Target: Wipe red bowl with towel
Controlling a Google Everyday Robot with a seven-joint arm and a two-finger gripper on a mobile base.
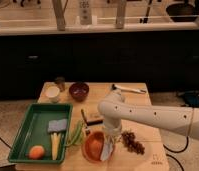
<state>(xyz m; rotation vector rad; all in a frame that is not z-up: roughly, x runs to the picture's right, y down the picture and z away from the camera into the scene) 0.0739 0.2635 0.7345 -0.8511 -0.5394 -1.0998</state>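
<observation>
The red bowl point(94, 146) sits at the front edge of the wooden table point(143, 100), right of the green tray. My gripper point(110, 136) points straight down over the bowl's right rim. It is shut on the towel point(107, 150), a pale strip that hangs from it onto the bowl's right inner side. The white arm point(153, 116) reaches in from the right and hides the table behind the bowl.
The green tray point(23, 135) at the left holds a grey-blue pad point(57, 125), an orange point(36, 151) and a yellow item point(55, 144). A green item point(75, 134) lies between tray and bowl. Brown bits point(133, 142) lie right of the bowl. A maroon bowl point(78, 91), cups point(52, 93) and a utensil point(128, 89) stand at the back.
</observation>
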